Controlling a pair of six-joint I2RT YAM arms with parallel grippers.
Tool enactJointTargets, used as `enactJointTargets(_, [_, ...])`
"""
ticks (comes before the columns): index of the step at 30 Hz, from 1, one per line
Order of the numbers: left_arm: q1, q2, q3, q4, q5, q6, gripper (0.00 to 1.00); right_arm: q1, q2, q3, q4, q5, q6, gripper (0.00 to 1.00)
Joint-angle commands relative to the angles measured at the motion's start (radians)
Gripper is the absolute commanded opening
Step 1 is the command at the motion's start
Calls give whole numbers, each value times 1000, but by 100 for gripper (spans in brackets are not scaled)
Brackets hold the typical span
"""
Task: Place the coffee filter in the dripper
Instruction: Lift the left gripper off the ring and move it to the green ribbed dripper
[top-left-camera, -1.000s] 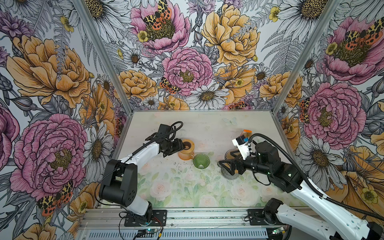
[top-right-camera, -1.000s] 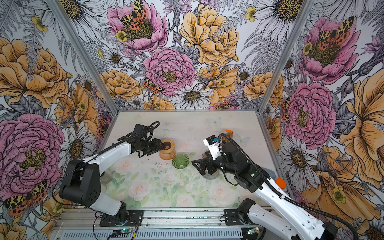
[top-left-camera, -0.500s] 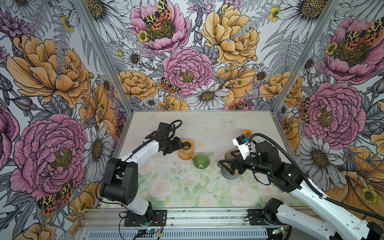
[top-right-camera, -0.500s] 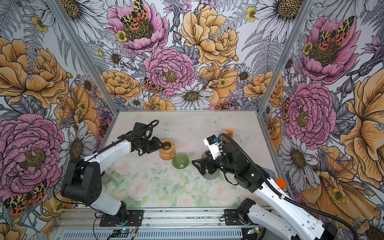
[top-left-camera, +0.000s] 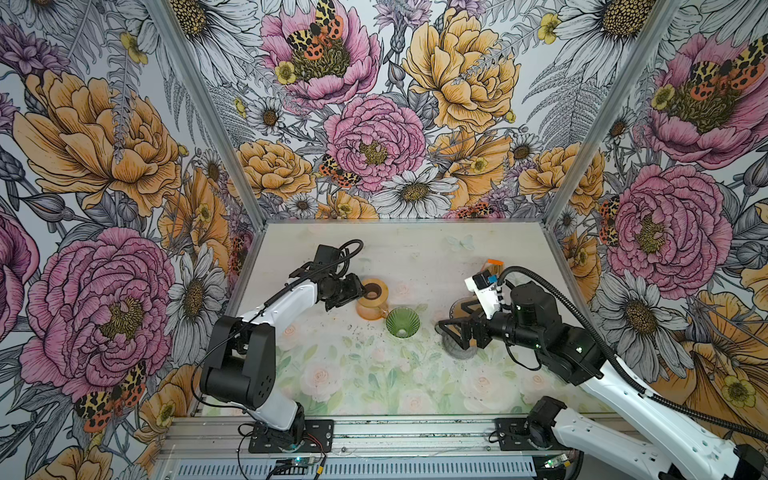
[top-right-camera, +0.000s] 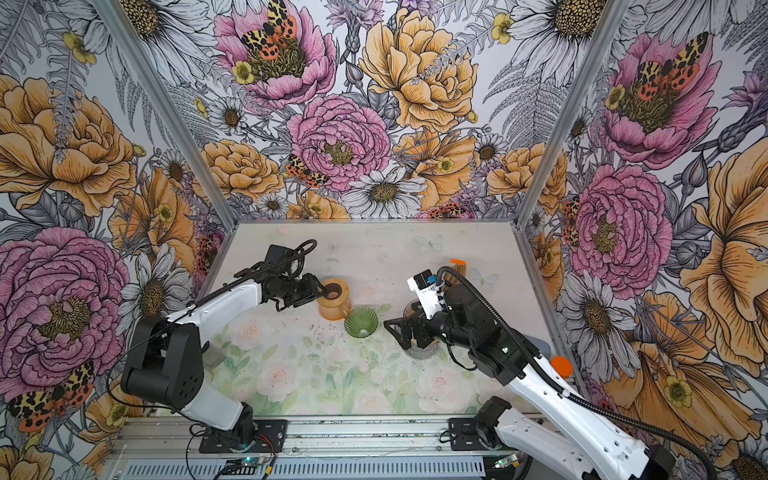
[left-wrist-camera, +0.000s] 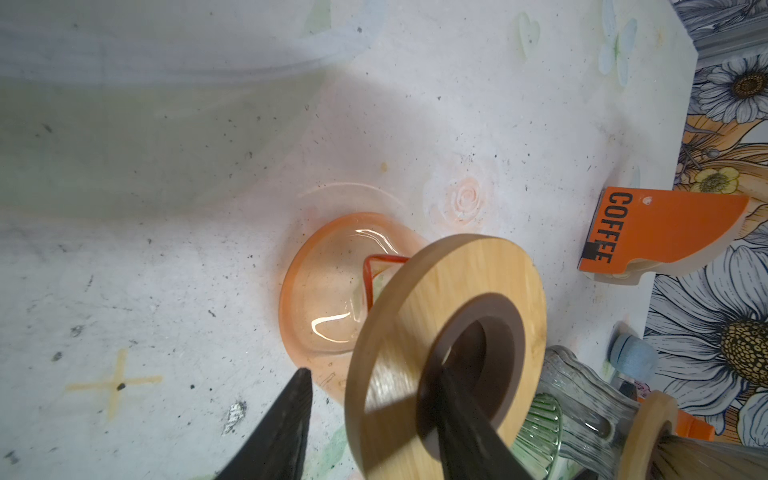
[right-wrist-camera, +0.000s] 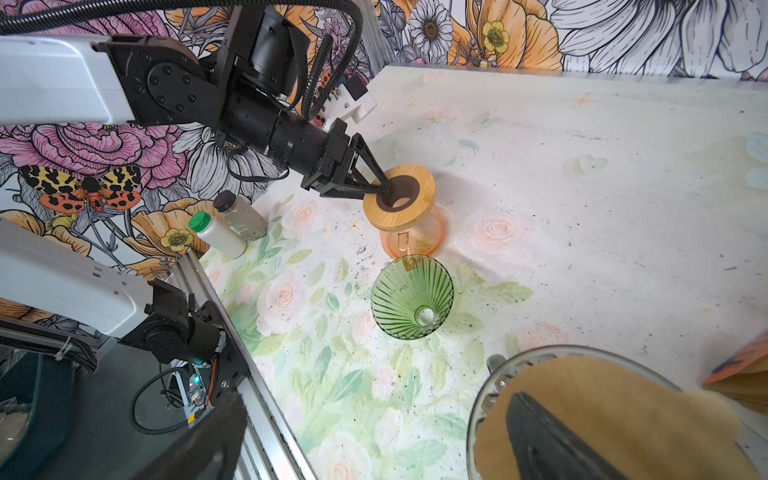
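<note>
The green ribbed glass dripper stands empty mid-table. Just behind it is an orange glass carafe with a wooden ring lid. My left gripper is shut on that lid, one finger in its hole and one outside the rim; the lid sits tilted. The brown paper coffee filter lies in a clear glass vessel. My right gripper hangs open above it, one finger over the paper.
An orange holder marked COFFEE stands at the back right by the wall. Two small bottles stand at the left front edge by the rail. The table is speckled with dark grounds.
My left gripper's jaws have narrowed onto the wooden lid's rim and the wrist has shifted slightly. The right arm has not moved.
</note>
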Motion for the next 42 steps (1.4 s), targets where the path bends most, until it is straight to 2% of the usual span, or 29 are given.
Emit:
enactJointTargets(1, [12, 3, 28, -9, -19, -2, 50, -6, -4, 0, 21, -4, 1, 100])
enactJointTargets(11, [10, -88, 31, -49, -26, -7, 55, -9, -23, 4, 21, 13, 3, 100])
enactJointTargets(16, [-10, -181, -4, -76, -40, -13, 56, -16, -47, 7, 18, 74, 26, 99])
enactJointTargets(23, [-134, -301, -63, -90, -98, -54, 56, -30, -64, 27, -20, 63, 0, 99])
enactJointTargets(28, [-241, -333, -83, -91, -151, -108, 58, -36, -66, 29, -31, 37, -13, 97])
enactJointTargets(34, [-331, -308, -85, -89, -197, -156, 59, -41, -61, 29, -34, 37, -19, 96])
enactJointTargets(42, [-394, -220, -69, -83, -217, -202, 61, -43, -67, 24, -36, 22, -26, 95])
